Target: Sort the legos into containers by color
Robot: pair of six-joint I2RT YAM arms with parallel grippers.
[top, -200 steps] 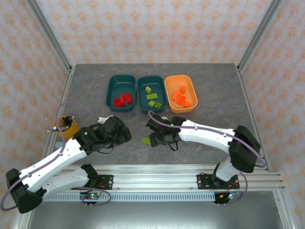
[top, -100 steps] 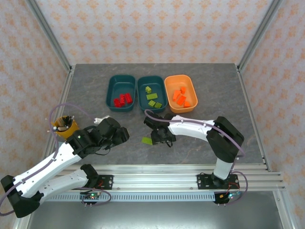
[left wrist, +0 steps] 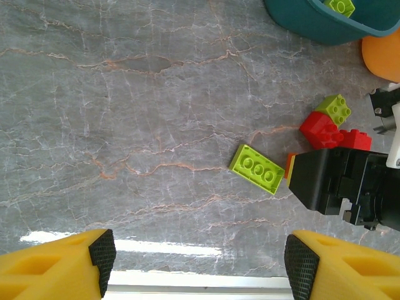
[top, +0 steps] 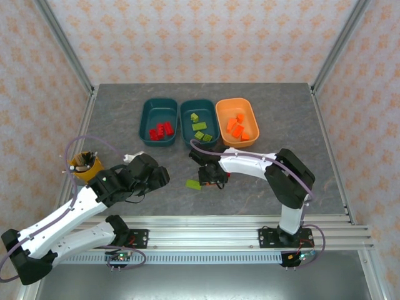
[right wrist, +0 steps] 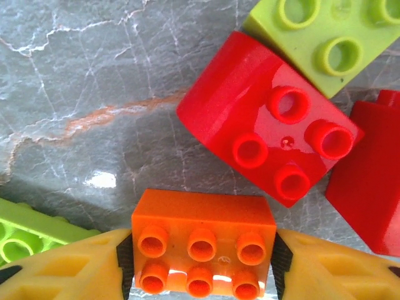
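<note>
pads [right wrist: 124, 265] of the right tool [right wrist: 200, 262] are closing around the orange brick [right wrist: 203, 240]; left tool [left wrist: 201, 259] gapes wide above the table [left wrist: 125, 125].

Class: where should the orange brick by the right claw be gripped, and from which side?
By its two short end walls, from straight above. The orange brick lies flat, studs up, and the right claw brackets those smooth ends. The red brick crowds one long side.
</note>
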